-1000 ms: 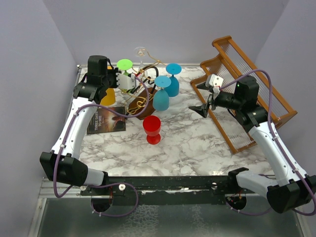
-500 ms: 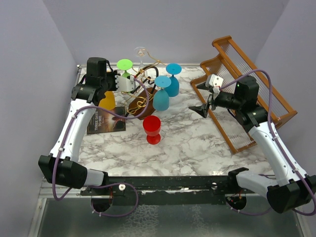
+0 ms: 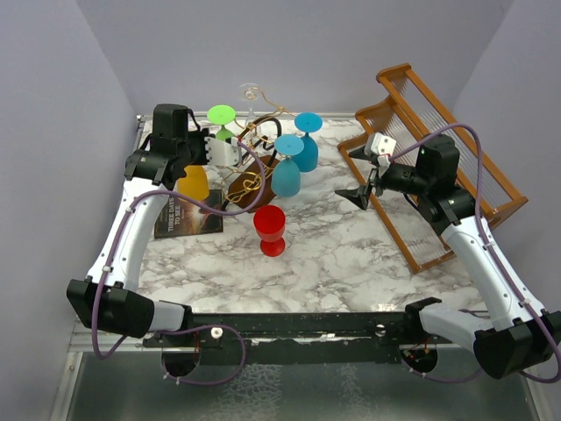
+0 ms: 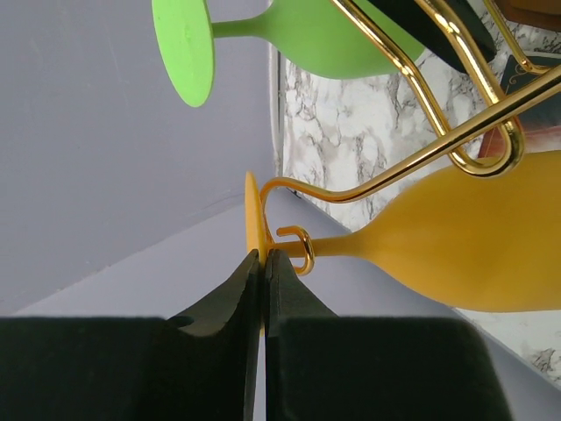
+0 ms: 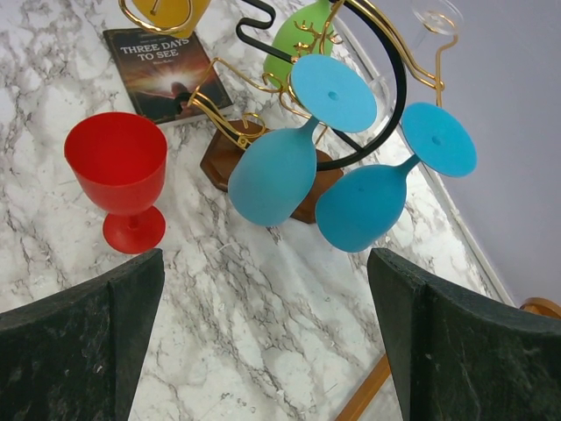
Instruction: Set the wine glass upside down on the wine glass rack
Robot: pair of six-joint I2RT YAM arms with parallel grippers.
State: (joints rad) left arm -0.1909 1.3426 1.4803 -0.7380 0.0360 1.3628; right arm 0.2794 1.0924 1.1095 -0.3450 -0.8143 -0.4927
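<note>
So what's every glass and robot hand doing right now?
left gripper: shut on the yellow glass foot.
yellow glass: hanging upside down on the rack.
green glass: hanging upside down.
blue glasses: both hanging upside down.
red glass: upright on the table.
right gripper: open, empty.

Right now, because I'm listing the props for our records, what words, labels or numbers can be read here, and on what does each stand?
"THREE DAYS TO SEE": the title on the cover of the dark book, read in the right wrist view.
The small line under that title: too small to read.
In the top view the same cover is too blurred to read.
No other writing can be made out.
</note>
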